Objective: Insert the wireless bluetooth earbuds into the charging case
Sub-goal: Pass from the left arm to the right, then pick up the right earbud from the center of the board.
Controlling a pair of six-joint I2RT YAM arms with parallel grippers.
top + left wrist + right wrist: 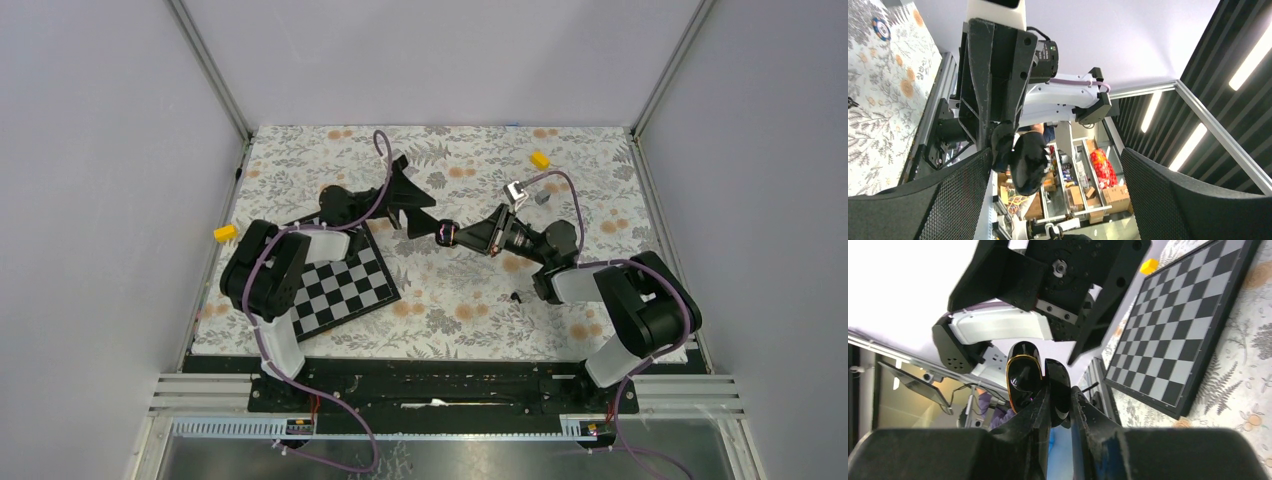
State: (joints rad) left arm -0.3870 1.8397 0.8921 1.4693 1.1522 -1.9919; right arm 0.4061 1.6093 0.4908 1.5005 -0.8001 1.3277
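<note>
Jaws of the right gripper (1059, 399) are clamped on the charging case (1024, 372), which is held lid-open above the floral table cover (470, 310). The left gripper (1057, 170) is spread wide, facing it. One tiny black earbud (516, 297) is seen lying on the cover.

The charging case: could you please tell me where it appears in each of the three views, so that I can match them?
Top external: charging case mid-table, where the two arms' tips meet.
Left wrist: lower centre, dark and rounded.
Right wrist: centre, pinched by the right gripper.
Shared landmark: floral cloth, at the left edge and the right edge of the wrist views.
</note>
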